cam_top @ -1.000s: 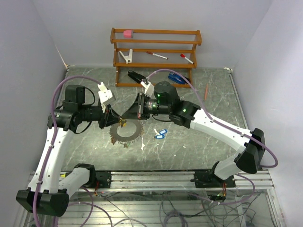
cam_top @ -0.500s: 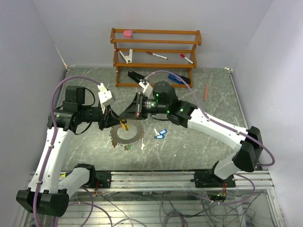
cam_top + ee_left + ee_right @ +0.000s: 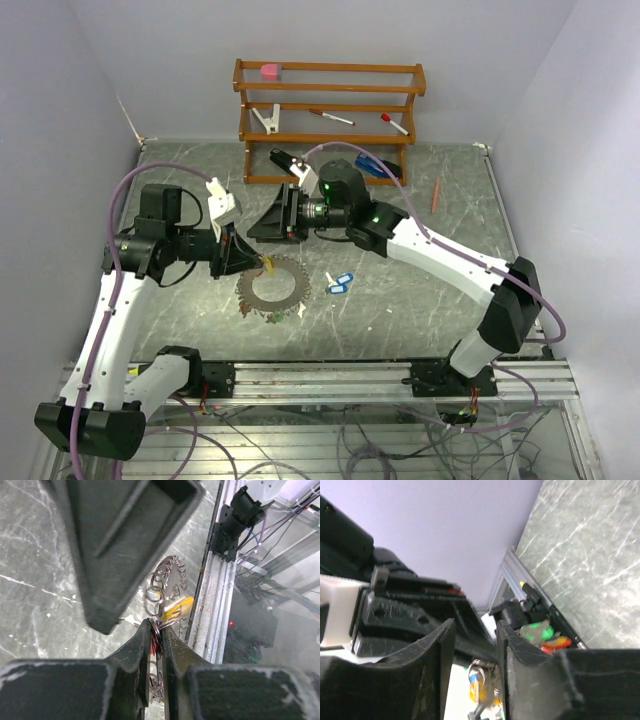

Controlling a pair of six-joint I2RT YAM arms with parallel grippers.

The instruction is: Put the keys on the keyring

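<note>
The keyring [image 3: 272,291], a grey ring with a toothed rim, is held up in the air left of centre; its ridged edge [image 3: 169,574] also shows in the left wrist view. My left gripper [image 3: 243,260] [image 3: 157,630] is shut on the ring's wire loops at its far-left edge. A yellow-tagged key [image 3: 268,264] [image 3: 177,608] [image 3: 481,689] hangs there, just past the left fingertips. My right gripper [image 3: 258,228] [image 3: 475,630] is open, slightly behind the left one, with nothing pinched. Two blue-tagged keys [image 3: 340,284] lie loose on the table to the ring's right.
A wooden rack [image 3: 330,110] at the back holds a pink block, a white clip and markers. A blue stapler [image 3: 376,166] and a black tool [image 3: 288,161] lie on its lowest tier. An orange pencil [image 3: 436,194] lies far right. The metal rail [image 3: 216,595] runs along the near edge.
My right gripper has opened and drawn back toward the rack, leaving the yellow-tagged key hanging at the ring. The left gripper kept its grip and moved only slightly.
</note>
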